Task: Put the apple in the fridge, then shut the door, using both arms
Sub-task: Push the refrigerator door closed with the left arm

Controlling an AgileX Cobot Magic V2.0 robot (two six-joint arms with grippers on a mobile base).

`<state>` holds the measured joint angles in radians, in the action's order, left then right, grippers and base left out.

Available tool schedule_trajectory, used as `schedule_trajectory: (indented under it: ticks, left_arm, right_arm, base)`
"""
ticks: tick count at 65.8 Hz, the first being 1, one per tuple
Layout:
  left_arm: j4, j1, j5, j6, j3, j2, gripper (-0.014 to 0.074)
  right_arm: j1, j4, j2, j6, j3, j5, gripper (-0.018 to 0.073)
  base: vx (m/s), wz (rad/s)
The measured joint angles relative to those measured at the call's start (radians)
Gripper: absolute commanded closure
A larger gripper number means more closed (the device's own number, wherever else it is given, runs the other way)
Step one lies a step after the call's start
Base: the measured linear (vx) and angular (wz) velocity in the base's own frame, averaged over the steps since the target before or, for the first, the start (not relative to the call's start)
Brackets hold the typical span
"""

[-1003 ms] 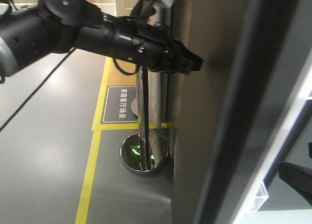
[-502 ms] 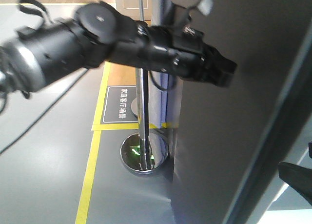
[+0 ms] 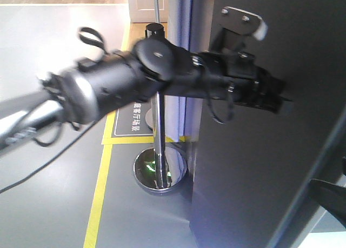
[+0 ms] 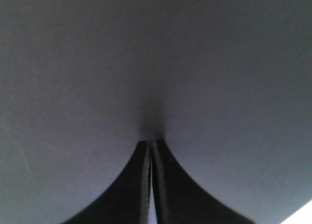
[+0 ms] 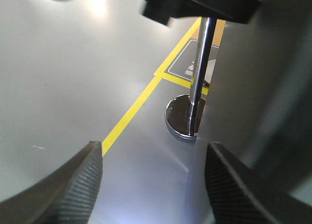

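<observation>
The fridge's dark grey door (image 3: pixel 254 172) fills the right half of the front view, seen from outside. My left arm reaches across from the left, and its gripper (image 3: pixel 285 101) presses tip-first against the door's outer face. In the left wrist view the left gripper (image 4: pixel 150 143) is shut with nothing between the fingers, its tip touching the flat grey door (image 4: pixel 156 58). My right gripper (image 5: pixel 153 148) is open and empty, low beside the door (image 5: pixel 243 102), pointing at the floor. The apple and the fridge's white interior are out of view.
A chrome stanchion post (image 3: pixel 158 134) with a round base (image 3: pixel 160 171) stands just left of the door; it also shows in the right wrist view (image 5: pixel 187 117). Yellow floor tape (image 3: pixel 100 194) and a floor sign (image 3: pixel 135 116) lie on the grey floor.
My left arm has swung right, its shut gripper travelling across the door's outer face. The door has turned, so the white interior strip at the right has left view.
</observation>
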<state>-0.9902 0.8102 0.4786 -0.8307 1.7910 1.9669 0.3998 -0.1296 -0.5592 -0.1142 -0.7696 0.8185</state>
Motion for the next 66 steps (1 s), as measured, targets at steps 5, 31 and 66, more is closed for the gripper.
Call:
schedule_trajectory:
  ticks: [5, 31, 66]
  left_arm:
    - [-0.004, 0.015, -0.012, -0.001, 0.042, 0.035, 0.0602]
    - [-0.034, 0.038, -0.067, -0.002, 0.287, 0.213, 0.0602]
    - [-0.032, 0.037, -0.1, -0.002, 0.456, 0.332, 0.0602]
  right_arm:
    - [0.0, 0.0, 0.0, 0.0, 0.0, 0.0, 0.0125]
    - [0.0, 0.0, 0.0, 0.0, 0.0, 0.0, 0.0125]
    - [0.0, 0.0, 0.0, 0.0, 0.0, 0.001, 0.0125]
  base:
    - [0.0, 0.0]
    - [0.0, 0.0]
    - [0.0, 0.0]
